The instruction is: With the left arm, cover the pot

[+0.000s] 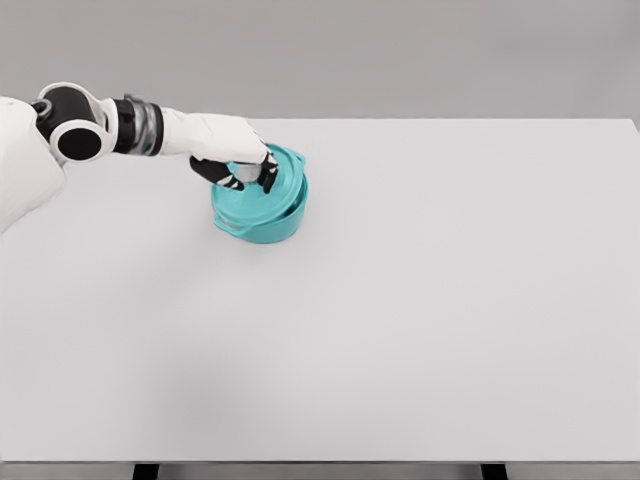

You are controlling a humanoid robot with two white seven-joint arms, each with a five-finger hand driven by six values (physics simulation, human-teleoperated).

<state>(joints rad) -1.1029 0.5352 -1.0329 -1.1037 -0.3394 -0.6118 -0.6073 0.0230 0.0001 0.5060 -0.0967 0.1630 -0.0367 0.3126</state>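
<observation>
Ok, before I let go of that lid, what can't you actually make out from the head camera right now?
- Lid knob: hidden under the left hand, so the grip on it cannot be confirmed.
- Lid seating: the far-left rim of the pot is covered by the fingers; whether the lid sits flush there is unclear.
- Pot interior: closed off by the lid.
- Right arm: out of view.
- Table front edge: legs cut off by the bottom edge.

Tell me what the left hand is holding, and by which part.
The left hand grips the teal lid from above at its top middle; the lid sits on the pot.
</observation>
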